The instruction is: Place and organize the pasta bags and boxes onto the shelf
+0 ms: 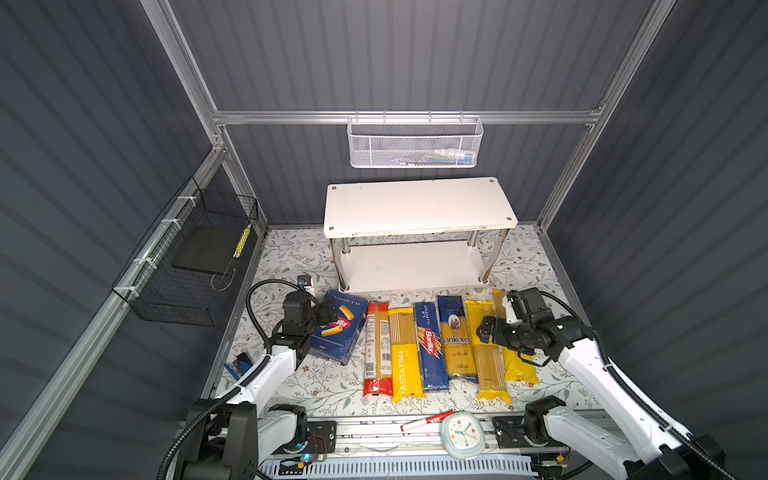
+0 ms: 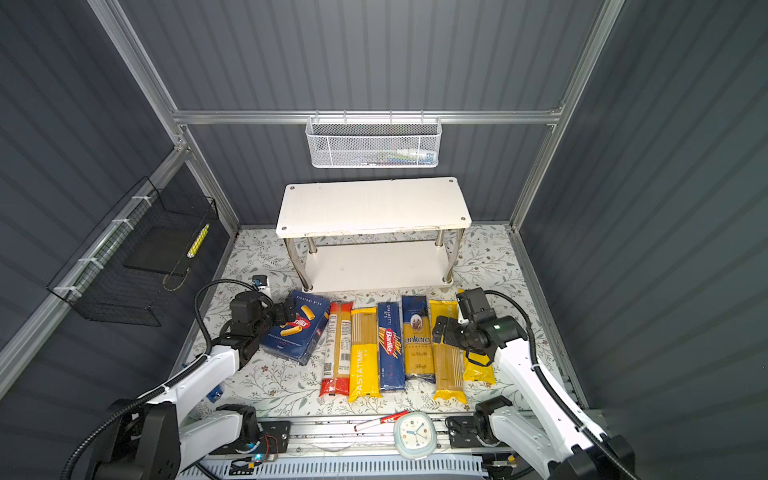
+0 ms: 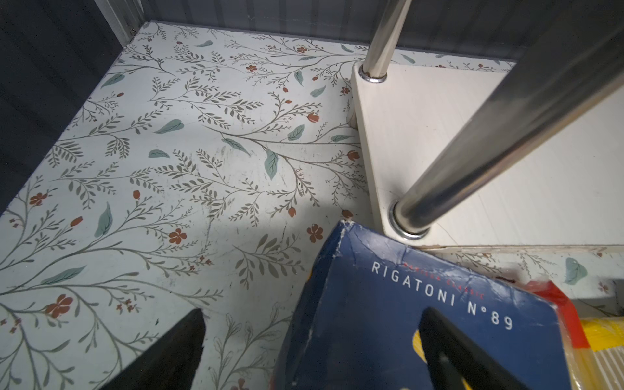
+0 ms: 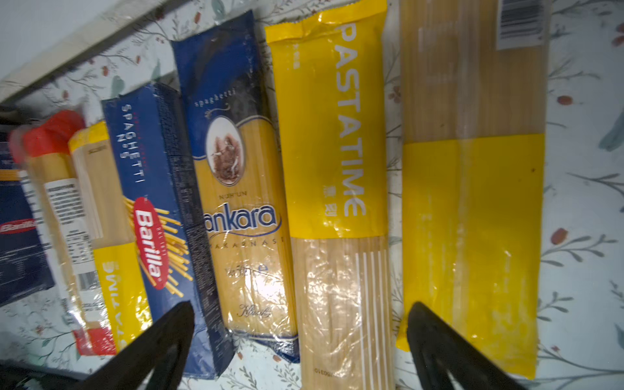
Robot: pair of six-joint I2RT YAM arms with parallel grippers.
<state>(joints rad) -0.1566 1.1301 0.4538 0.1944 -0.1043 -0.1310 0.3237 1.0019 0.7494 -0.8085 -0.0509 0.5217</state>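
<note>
Opening stage of the shelving task, read from the left. The left claw [image 3: 314, 312] is spread open, straddling the left edge of the rigatoni carton [image 1: 338, 328]. One finger is on the side of the floral surface [image 1: 324, 386], the other above the carton's printed face, and nothing is clasped. The carton lies slightly skewed, and its right edge appears to overlap the red-ended bag [image 1: 377, 349]. Next in the row we find the first PASTATIME bag [image 1: 405, 357] and the Barilla spaghetti carton [image 1: 431, 349]. Just behind the row stands the two-tier shelf [image 1: 419, 203], bare on both boards. Further right lie the ankara bag [image 1: 456, 336], the second PASTATIME bag [image 1: 492, 370] and a third yellow bag [image 1: 519, 370], partly hidden under the right arm. All seven packs rest on the surface, side by side, long axes pointing toward the shelf. The right claw [image 4: 302, 307] hangs above the ankara bag and the second PASTATIME bag, jaws wide apart and empty. We judge the first pick to be still ahead, with nothing yet placed. The next move calls for either claw to settle on a single pack. That means descending with a finger on each long side and closing near the middle so the pack does not sag. The pack must then be lifted clear of its close neighbours and carried to a board.
</note>
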